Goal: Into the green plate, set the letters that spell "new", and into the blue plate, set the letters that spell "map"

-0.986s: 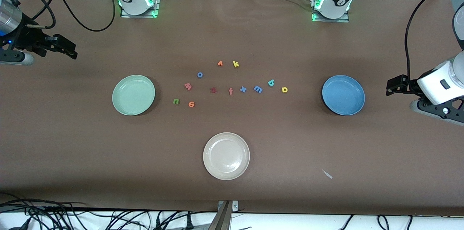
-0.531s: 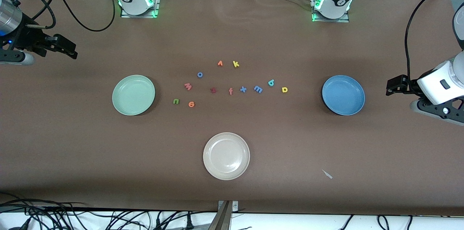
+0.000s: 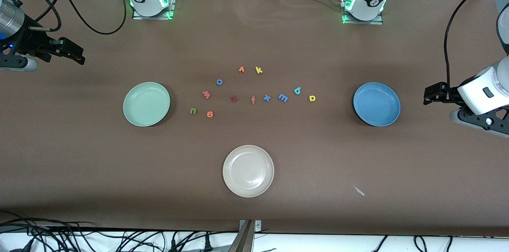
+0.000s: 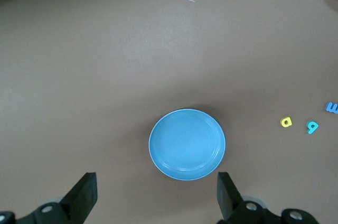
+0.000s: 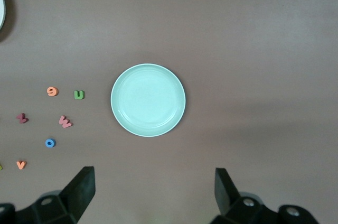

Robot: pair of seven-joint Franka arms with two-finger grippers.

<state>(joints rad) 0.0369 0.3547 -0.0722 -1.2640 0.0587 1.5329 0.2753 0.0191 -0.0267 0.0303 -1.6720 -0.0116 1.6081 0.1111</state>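
Note:
The green plate (image 3: 146, 104) (image 5: 148, 100) and the blue plate (image 3: 376, 104) (image 4: 187, 145) both hold nothing. Between them lie the olive n (image 3: 193, 111) (image 5: 78, 95), orange e (image 3: 210, 114) (image 5: 52, 91) and pink w (image 3: 206, 94) (image 5: 65, 122) beside the green plate. The blue m (image 3: 283, 97), teal p (image 3: 298, 91) (image 4: 312, 127) and yellow a (image 3: 312, 98) (image 4: 286, 122) lie toward the blue plate. My left gripper (image 3: 426, 95) (image 4: 156, 177) hangs open over the table at the left arm's end. My right gripper (image 3: 79, 56) (image 5: 153, 171) hangs open at the right arm's end.
A cream-white plate (image 3: 248, 171) sits nearer the camera than the letters. Mixed in with the letters are a dark red z (image 3: 234, 99), salmon f (image 3: 253, 100), blue x (image 3: 267, 97), blue o (image 3: 219, 82), orange v (image 3: 241, 69) and yellow k (image 3: 259, 70). A white scrap (image 3: 359, 190) lies near the front edge.

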